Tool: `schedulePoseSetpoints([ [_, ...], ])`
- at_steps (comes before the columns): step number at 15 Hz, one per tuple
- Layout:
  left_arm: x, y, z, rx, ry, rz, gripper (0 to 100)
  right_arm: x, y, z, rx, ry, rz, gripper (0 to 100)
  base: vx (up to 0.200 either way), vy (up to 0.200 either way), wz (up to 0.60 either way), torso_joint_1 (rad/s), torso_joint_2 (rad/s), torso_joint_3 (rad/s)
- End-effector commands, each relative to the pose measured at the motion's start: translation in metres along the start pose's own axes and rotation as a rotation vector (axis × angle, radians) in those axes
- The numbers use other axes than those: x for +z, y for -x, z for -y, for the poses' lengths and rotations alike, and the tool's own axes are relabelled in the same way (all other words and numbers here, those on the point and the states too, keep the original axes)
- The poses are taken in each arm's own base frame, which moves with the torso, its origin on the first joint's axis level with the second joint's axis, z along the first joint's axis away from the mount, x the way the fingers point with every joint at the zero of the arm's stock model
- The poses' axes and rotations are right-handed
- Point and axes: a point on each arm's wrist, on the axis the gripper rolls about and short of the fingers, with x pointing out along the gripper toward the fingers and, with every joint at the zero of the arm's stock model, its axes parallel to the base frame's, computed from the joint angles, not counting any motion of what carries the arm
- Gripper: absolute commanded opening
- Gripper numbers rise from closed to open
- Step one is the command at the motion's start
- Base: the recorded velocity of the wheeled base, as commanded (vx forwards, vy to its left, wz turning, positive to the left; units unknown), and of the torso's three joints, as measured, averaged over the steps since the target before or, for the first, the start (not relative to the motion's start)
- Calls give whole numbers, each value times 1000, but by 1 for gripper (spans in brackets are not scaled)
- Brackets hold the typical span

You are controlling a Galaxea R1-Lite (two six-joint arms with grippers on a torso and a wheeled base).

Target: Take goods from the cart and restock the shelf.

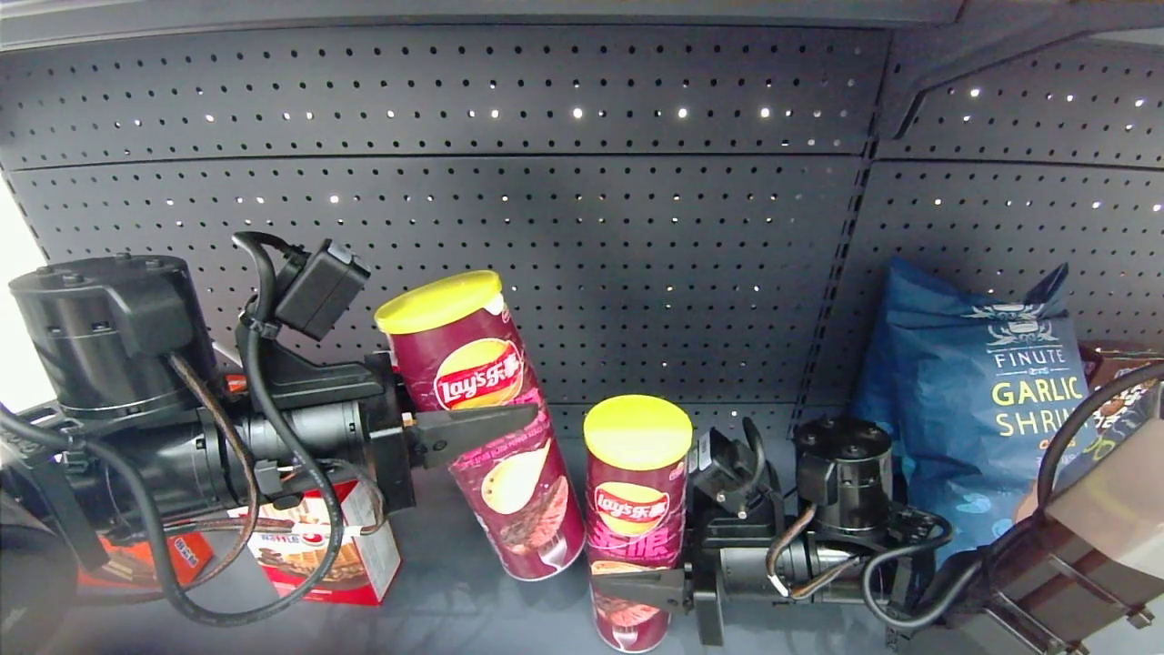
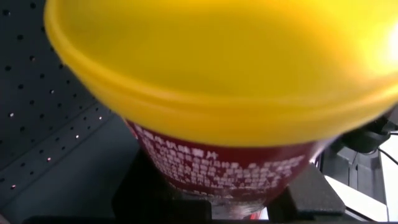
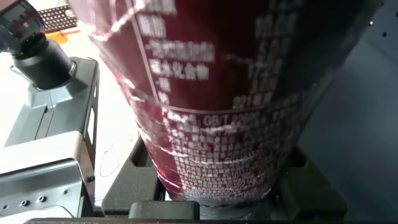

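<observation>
Right gripper [image 1: 637, 589] up front is clamped around the upright chips can [image 1: 637, 509] at the shelf's [image 1: 446, 605] front. Left gripper [image 1: 482, 428] pinches the tilted can [image 1: 468, 364] just beside it, nearer the pegboard [image 1: 637, 227]; blue snack bag [image 1: 982, 409] sits further right.

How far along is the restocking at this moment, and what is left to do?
Looks partly done: a blue snack bag and a red-and-white box sit on the shelf. In hand: the left end effector grips a tilted chip can, and the right end effector grips an upright chip can, both over the shelf. Left: probably stand the tilted can straight and release both.
</observation>
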Motion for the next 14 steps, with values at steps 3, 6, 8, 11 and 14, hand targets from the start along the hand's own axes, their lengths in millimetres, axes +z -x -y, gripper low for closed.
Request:
schedulePoseSetpoints([
  [3,-2,1,1,0,3,-3,0,-5,4,-4,3,-14,-18,0,0,0,0,0,0,0],
  [6,-2,1,1,0,3,-3,0,-8,9,-8,1,-17,-21,0,0,0,0,0,0,0],
  [8,-2,1,1,0,3,-3,0,-10,10,-9,2,-21,-26,0,0,0,0,0,0,0],
  [11,-2,1,1,0,3,-3,0,-9,12,-9,-3,-19,-23,100,0,0,0,0,0,0],
  [14,-2,1,1,-1,2,-2,0,-9,18,-12,-7,-25,-29,100,0,0,0,0,0,0],
])
